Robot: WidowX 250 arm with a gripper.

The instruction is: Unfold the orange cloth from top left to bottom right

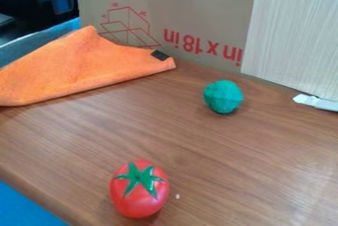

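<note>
The orange cloth (pixel 82 69) lies at the upper left of the table, folded into a rough triangle. One corner peaks up near the cardboard, and a narrow end with a small black tag points right. Its long lower edge slants from the left side of the view up to that end. How its layers lie underneath is hidden.
A red tomato with a green top (pixel 139 189) sits at the front of the wooden table (pixel 218 156). A green ball (pixel 223 96) rests right of the cloth. Behind stands a cardboard wall (pixel 198 3) with a pale panel (pixel 294 37); a white object (pixel 316 102) lies at the right.
</note>
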